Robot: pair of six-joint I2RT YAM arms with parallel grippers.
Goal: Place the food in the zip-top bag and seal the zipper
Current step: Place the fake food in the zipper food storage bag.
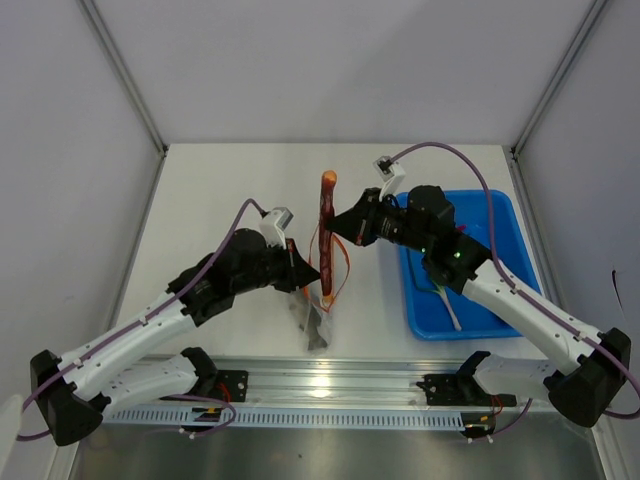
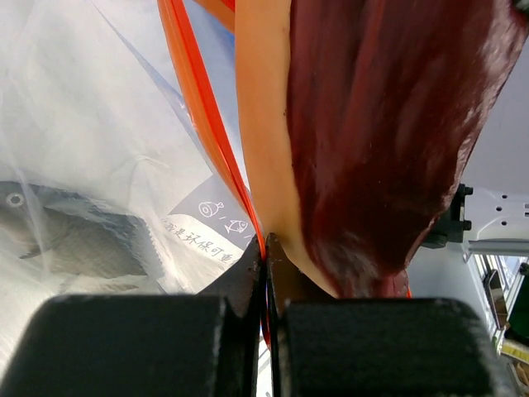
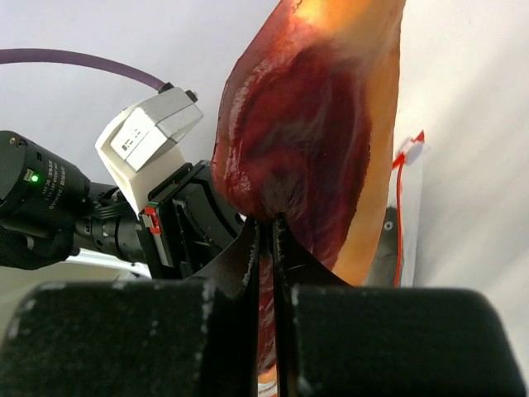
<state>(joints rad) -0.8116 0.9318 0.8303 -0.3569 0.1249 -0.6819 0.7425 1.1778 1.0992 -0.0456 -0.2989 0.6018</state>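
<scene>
The zip-top bag lies in the middle of the table, and its orange-red zipper is pulled open into a loop. My left gripper is shut on the zipper strip at the bag's left lip. My right gripper is shut on the dark red sausage in a yellow bun. It holds the sausage on end at the bag mouth, and the lower end sits inside the loop. The sausage also fills the left wrist view. Chili is partly hidden by my right arm, and cucumber is out of view.
A blue tray stands at the right, partly under my right arm. It holds a pale onion stalk. The left wrist's white camera sits close beside the sausage. A metal rail runs along the near edge.
</scene>
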